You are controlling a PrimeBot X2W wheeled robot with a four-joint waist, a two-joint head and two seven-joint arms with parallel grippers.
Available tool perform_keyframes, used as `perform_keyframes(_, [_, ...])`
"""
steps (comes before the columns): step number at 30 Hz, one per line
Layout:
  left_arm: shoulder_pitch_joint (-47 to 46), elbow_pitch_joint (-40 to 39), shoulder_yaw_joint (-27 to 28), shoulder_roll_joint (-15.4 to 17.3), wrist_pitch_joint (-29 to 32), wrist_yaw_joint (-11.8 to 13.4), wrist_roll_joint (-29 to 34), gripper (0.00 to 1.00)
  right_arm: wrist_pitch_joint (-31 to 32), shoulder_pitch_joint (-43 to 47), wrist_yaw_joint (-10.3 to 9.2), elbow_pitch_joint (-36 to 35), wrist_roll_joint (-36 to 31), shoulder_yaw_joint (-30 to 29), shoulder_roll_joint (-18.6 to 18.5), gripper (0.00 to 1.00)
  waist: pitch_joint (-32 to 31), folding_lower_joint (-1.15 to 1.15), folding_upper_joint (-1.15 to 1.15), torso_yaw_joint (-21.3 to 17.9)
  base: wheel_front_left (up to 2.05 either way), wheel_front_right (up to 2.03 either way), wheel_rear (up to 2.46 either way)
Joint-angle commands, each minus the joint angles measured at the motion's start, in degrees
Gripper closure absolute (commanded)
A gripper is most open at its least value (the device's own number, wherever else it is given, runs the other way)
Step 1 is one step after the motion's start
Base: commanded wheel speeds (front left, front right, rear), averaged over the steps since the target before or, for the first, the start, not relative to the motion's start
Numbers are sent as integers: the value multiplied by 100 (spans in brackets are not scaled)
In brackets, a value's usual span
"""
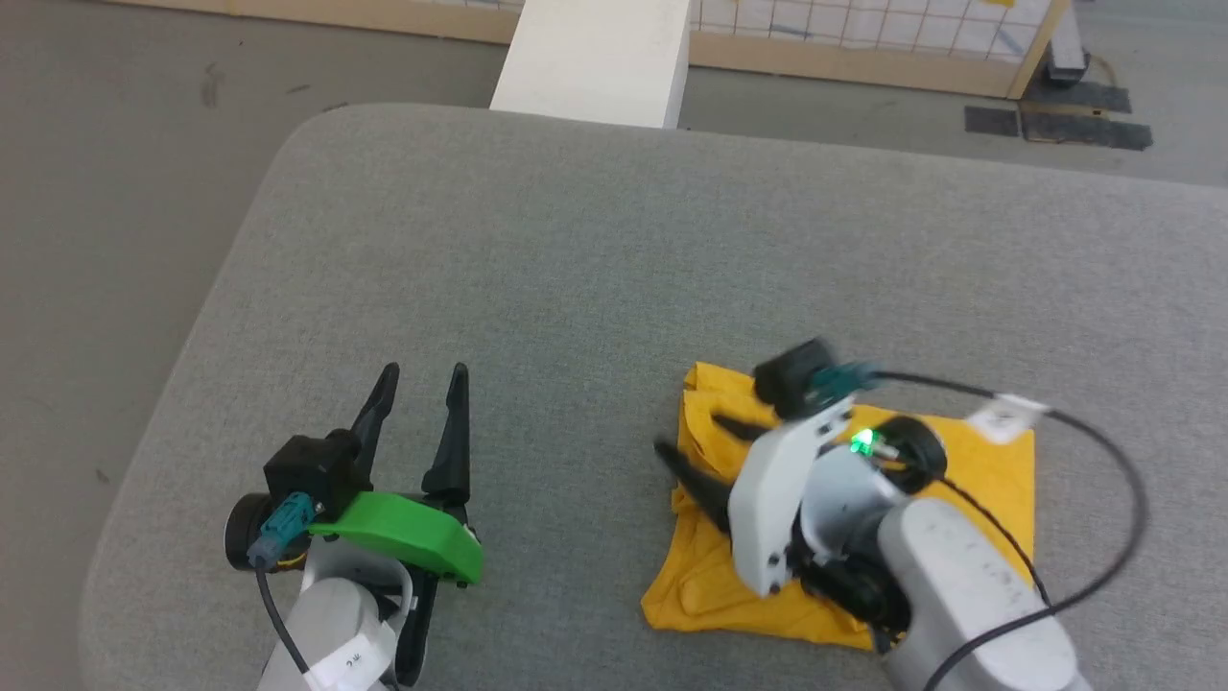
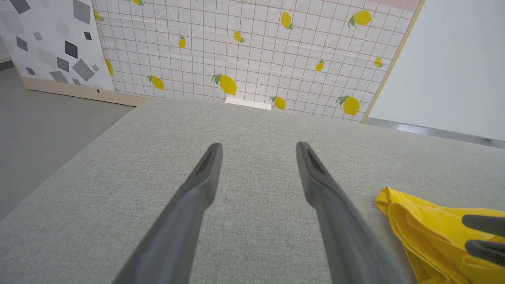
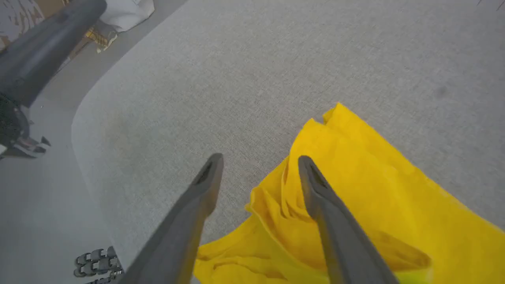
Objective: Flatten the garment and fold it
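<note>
The garment [image 1: 696, 576] lies on the grey table [image 1: 537, 250] at the front right, a bright yellow cloth bunched into a rough square with layered folds along its left edge. My right gripper [image 1: 691, 434] hovers over that left edge, open, fingers pointing left. In the right wrist view the right gripper [image 3: 259, 159] has one finger over the garment [image 3: 375, 177] and the other over bare table, with nothing between them. My left gripper [image 1: 425, 372] stands open at the front left, apart from the cloth. In the left wrist view the left gripper [image 2: 258, 146] is empty, with the garment [image 2: 418, 225] at the lower right.
A white block [image 1: 600, 58] stands beyond the table's far edge. A lemon-printed grid panel [image 2: 244, 51] lines the back. The table's rounded left corner [image 1: 317, 134] drops to grey floor. A black cable [image 1: 1103, 451] loops from the right wrist over the cloth.
</note>
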Motion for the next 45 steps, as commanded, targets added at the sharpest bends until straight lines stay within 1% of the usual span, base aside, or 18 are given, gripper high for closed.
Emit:
perform_keyframes(1, [-38, 13, 18, -26, -22, -1, -43, 0, -252, -31, -8, -168, 198, -75, 10, 0, -77, 0, 0, -64, 0, 0, 0])
perform_keyframes(4, [24, 7, 46, -26, -22, 1, -35, 0, -1076, 158, -8, -738, 613, -409, 10, 0, -202, 0, 0, -163, 0, 0, 0])
perform_keyframes(6, [61, -9, 74, -26, -22, 3, -18, 0, -1587, 312, -8, -1117, 718, -704, 10, 0, -262, 0, 0, -234, 0, 0, 0])
perform_keyframes(8, [92, -23, 92, -26, -22, 1, 1, 0, -1964, 528, -8, -1413, 684, -1103, 10, 0, -318, 0, 0, -298, 0, 0, 0])
perform_keyframes(13, [148, -63, 121, -27, -22, -3, 15, 0, -2453, 1171, -8, -1855, 357, -2330, 10, 0, -396, 0, 0, -419, 0, 0, 0])
perform_keyframes(15, [157, -86, 128, -27, -22, -4, 14, 0, -2554, 1383, -8, -1851, 163, -2742, 10, 0, -393, 0, 0, -448, 0, 0, 0])
perform_keyframes(17, [163, -105, 123, -27, -22, -5, 11, 0, -2629, 1550, -8, -1732, 157, -3060, 10, 0, -387, 0, 0, -472, 0, 0, 0])
perform_keyframes(21, [164, -113, 86, -27, -22, -6, -5, 0, -2577, 1803, -8, -1297, -217, -3419, 10, 0, -382, 0, 0, -485, 0, 0, 0])
perform_keyframes(26, [166, -120, 42, -27, -22, 3, -38, 0, -2393, 1905, -8, -658, -320, -3577, 10, 0, -401, 0, 0, -476, 0, 0, 0])
perform_keyframes(31, [157, -159, 2, -27, -22, 12, -68, 0, -1890, 1893, -8, -13, -315, -3484, 10, 0, -427, 0, 0, -455, 0, 0, 0])
perform_keyframes(36, [151, -166, -26, -27, -22, 25, -96, 0, -1323, 1788, -8, 462, -256, -3330, 10, 0, -447, 0, 0, -442, 0, 0, 0])
perform_keyframes(42, [171, -145, -75, -27, -22, 29, -124, 0, -862, 1612, -8, 911, 100, -3117, 10, 0, -466, 0, 0, -385, 0, 0, 0])
perform_keyframes(43, [174, -145, -80, -27, -22, 32, -128, 0, -819, 1585, -8, 967, 150, -3069, 10, 5, -467, 0, 0, -374, 0, 0, 0])
perform_keyframes(44, [177, -145, -82, -27, -22, 34, -129, 0, -789, 1566, -8, 1004, 191, -3030, 10, 30, -469, 0, 0, -366, 0, 0, 0])
perform_keyframes(45, [182, -145, -80, -27, -22, 37, -131, 0, -762, 1546, -8, 1040, 228, -2986, 10, 64, -471, 0, 0, -360, 0, 0, 0])
